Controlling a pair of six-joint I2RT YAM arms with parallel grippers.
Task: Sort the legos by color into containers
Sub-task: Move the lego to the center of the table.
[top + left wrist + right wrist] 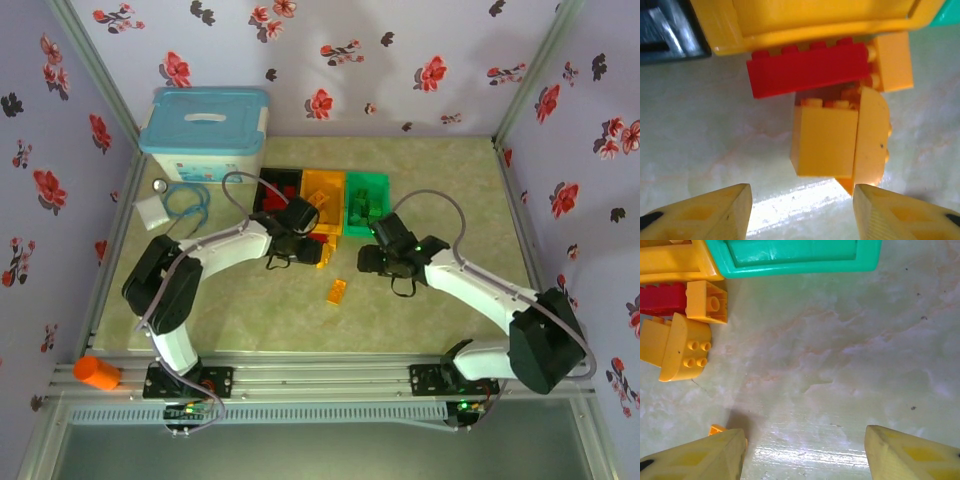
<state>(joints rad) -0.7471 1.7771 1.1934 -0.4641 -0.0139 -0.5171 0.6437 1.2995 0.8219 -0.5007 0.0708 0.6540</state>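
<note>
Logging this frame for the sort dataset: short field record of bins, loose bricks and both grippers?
bins: black bin, orange bin, green bin, side by side
left gripper: open, empty, facing a red brick and yellow bricks at the orange bin's wall
right gripper: open, empty, over bare table near the green bin
stray: one orange brick alone, nearer the arm bases
sorting: unfinished

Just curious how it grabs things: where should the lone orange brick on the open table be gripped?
Probably across the narrow middle of the lone orange brick, coming straight down from above. It lies by itself, both long sides look free, and nothing nearby crowds it.
</note>
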